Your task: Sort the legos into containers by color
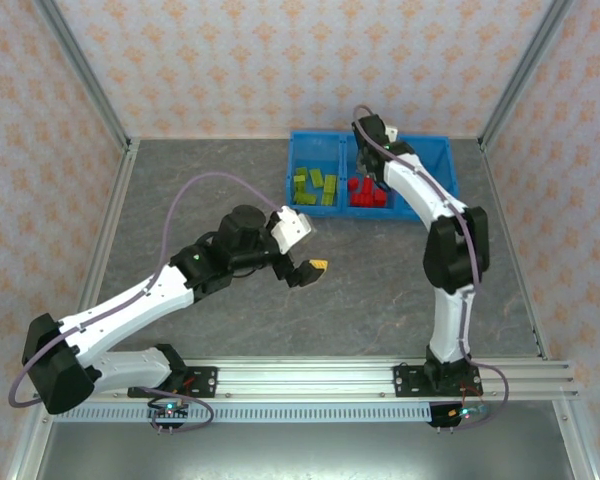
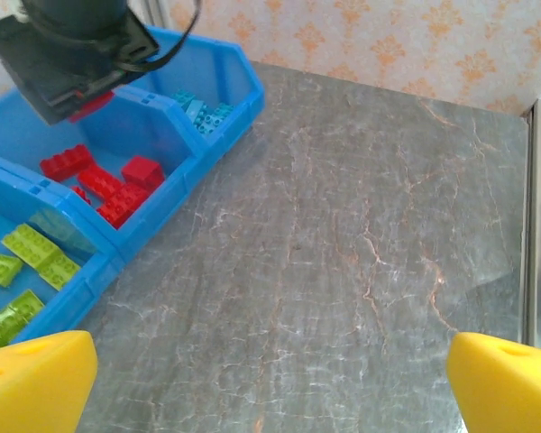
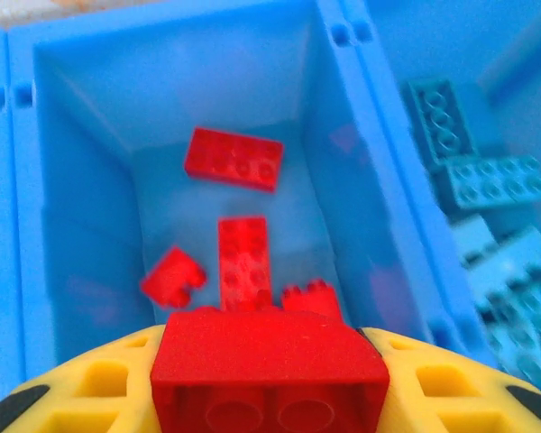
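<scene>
We find the right tool (image 3: 269, 401) clamped on a red brick (image 3: 269, 356) above the middle compartment (image 3: 81, 207), where other red bricks (image 3: 243, 262) lie. The held brick's long axis runs crosswise in the wrist view, from finger to finger. Risk: if it is released near the divider (image 3: 361, 180), it may bounce in among the light blue bricks (image 3: 487, 180). The left tool (image 2: 270, 383) stands wide and empty over the desk (image 2: 361, 225).

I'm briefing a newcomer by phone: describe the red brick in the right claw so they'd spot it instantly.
On the table, find the blue bin at the far edge; take its middle compartment, holding red bricks. Above it, the right claw pinches one red brick, the only one off the floor.
</scene>
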### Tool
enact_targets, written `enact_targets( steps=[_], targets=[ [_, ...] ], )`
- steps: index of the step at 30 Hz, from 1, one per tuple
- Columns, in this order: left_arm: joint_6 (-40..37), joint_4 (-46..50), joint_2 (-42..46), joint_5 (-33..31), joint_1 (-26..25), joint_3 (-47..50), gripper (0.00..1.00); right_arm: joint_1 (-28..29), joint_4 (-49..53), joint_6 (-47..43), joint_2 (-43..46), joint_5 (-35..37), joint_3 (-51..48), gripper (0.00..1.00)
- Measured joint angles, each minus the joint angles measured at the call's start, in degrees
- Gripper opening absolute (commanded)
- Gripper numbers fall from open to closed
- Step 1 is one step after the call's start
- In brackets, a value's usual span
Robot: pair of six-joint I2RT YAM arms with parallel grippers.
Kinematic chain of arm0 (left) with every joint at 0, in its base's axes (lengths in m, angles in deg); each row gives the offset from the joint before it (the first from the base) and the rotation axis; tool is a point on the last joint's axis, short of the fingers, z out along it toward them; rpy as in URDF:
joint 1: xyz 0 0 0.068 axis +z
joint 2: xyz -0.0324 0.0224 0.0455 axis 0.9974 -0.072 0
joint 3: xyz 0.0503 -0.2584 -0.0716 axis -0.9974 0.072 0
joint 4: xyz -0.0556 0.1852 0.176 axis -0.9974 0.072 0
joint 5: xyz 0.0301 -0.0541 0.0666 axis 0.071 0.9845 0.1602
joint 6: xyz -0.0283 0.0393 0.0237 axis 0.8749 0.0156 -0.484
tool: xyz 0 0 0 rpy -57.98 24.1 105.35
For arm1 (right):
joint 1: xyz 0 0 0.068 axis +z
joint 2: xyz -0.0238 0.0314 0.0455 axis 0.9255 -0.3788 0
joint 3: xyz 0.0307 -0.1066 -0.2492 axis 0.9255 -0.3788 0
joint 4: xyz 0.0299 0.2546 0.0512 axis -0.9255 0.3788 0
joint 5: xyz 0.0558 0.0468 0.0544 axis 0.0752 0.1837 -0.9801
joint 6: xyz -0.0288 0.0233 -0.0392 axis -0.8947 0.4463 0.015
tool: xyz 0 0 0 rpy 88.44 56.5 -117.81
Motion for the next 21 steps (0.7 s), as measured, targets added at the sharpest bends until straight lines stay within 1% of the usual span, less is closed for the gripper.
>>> enact_targets(
  steps=[3,6,8,14,16,18,21],
  targets=[
    [2.3,0.2,-0.7,-1.1,-0.3,-0.8,1.0,-1.1,0.9,-0.2,-6.9,-1.5,7.8,0.52],
    [3.1,0.6,-0.7,-2.9,-0.3,-1.9,1.0,-2.2,2.9,-0.5,-11.5,-3.0,14.1,0.59],
    [3.8,0.9,-0.5,-5.0,-0.3,-2.2,1.0,-2.6,4.2,-0.5,-13.0,-3.9,16.9,0.6],
    [4.1,4.0,-0.3,-12.3,-0.3,-2.3,1.0,-3.0,7.6,-1.4,-12.7,-4.8,21.7,0.61],
    [4.0,4.7,-0.3,-15.0,-0.3,-2.3,1.0,-3.0,8.7,-1.8,-11.5,-5.0,21.5,0.61],
    [3.9,5.2,0.0,-18.5,-0.2,-2.3,1.0,-3.0,8.6,-2.1,-8.3,-5.1,18.4,0.61],
    [3.8,5.4,1.5,-24.7,1.7,-1.8,1.0,-3.0,7.0,-2.1,1.7,-5.0,6.4,0.64]
  ],
)
